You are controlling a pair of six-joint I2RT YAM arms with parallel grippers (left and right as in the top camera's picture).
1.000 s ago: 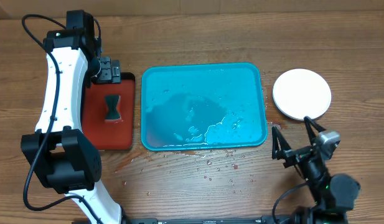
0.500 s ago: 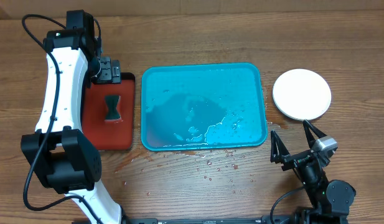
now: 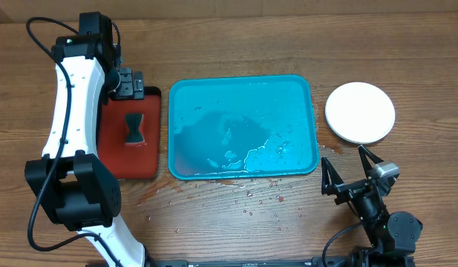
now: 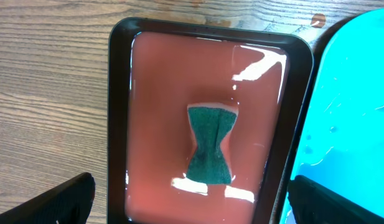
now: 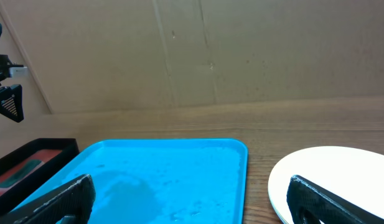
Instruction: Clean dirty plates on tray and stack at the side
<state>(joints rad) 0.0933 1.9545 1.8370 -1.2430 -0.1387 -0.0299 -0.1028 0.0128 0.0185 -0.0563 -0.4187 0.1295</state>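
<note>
The bright blue tray (image 3: pixel 243 127) lies wet at the table's middle with no plates on it; it also shows in the right wrist view (image 5: pixel 173 177) and at the right edge of the left wrist view (image 4: pixel 353 106). A white plate (image 3: pixel 360 112) sits on the table right of the tray, topmost if others lie beneath it, and shows in the right wrist view (image 5: pixel 328 180). No pale blue or yellow-green plate is visible. My right gripper (image 3: pixel 350 175) is open and empty, near the table's front right, below the plate. My left gripper (image 4: pixel 190 199) is open and empty above the red tray.
A red tray with a black rim (image 3: pixel 131 137) lies left of the blue tray and holds a green sponge (image 3: pixel 132 127), also seen in the left wrist view (image 4: pixel 210 144). Water drops and reddish specks (image 3: pixel 251 196) dot the wood in front of the blue tray.
My right arm has barely moved and is still near the table's front right, below the white plate, with its jaws still open. The left arm has not moved.
</note>
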